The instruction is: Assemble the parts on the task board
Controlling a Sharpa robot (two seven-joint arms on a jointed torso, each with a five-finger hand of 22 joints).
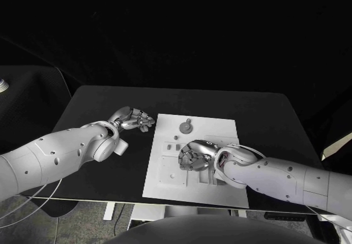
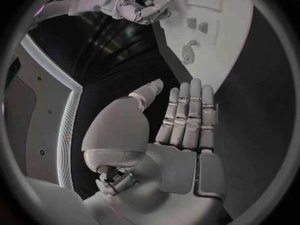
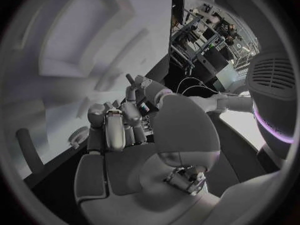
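Note:
The white task board [image 1: 165,175] lies in the middle of the black table. My right hand [image 1: 197,155] hovers low over the board's centre with its fingers curled in; in the right wrist view the right hand [image 3: 119,127] seems to pinch a small slender part [image 3: 129,80] between thumb and fingertips. My left hand [image 1: 134,121] is over bare table just off the board's left edge. In the left wrist view the left hand [image 2: 187,120] has straight fingers and holds nothing. A round grey part [image 1: 187,127] sits near the board's far edge.
Small grey parts [image 2: 197,25] stand in the board [image 2: 219,55] near the round part [image 2: 187,55], with the right hand [image 2: 140,5] on their near side. Bare black table [image 1: 103,101] surrounds the board. The table's front edge lies close to the board's near edge.

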